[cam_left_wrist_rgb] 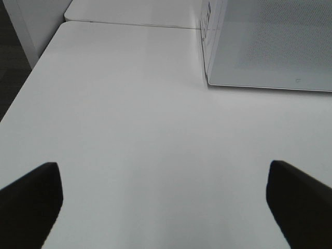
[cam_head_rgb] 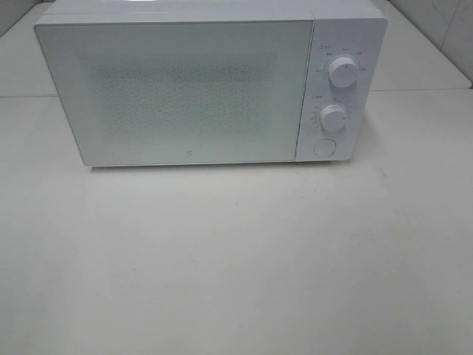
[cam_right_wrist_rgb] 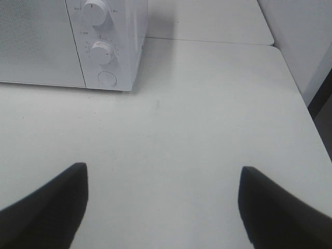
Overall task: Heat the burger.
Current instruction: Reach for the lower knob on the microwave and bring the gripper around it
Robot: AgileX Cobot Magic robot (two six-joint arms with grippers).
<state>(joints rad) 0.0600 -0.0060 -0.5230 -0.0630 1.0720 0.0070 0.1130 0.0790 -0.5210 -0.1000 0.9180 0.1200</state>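
Note:
The burger is out of view in all three views. A white microwave (cam_head_rgb: 192,89) stands at the back of the white table (cam_head_rgb: 236,259) with its door shut; its frosted door (cam_left_wrist_rgb: 270,46) also shows in the left wrist view. My left gripper (cam_left_wrist_rgb: 163,202) hovers open over bare table, off the microwave's left front corner, with nothing between its dark fingers (cam_left_wrist_rgb: 31,199). My right gripper (cam_right_wrist_rgb: 163,202) is open too, over the table in front of and to the right of the control panel (cam_right_wrist_rgb: 104,46), holding nothing. Neither gripper shows in the exterior high view.
The microwave has two round knobs (cam_head_rgb: 343,72) (cam_head_rgb: 334,117) and a round door button (cam_head_rgb: 324,147) on its right side. A seam (cam_head_rgb: 414,92) joins a second table behind. The table's left edge (cam_left_wrist_rgb: 31,78) and right edge (cam_right_wrist_rgb: 298,88) drop off beside the arms.

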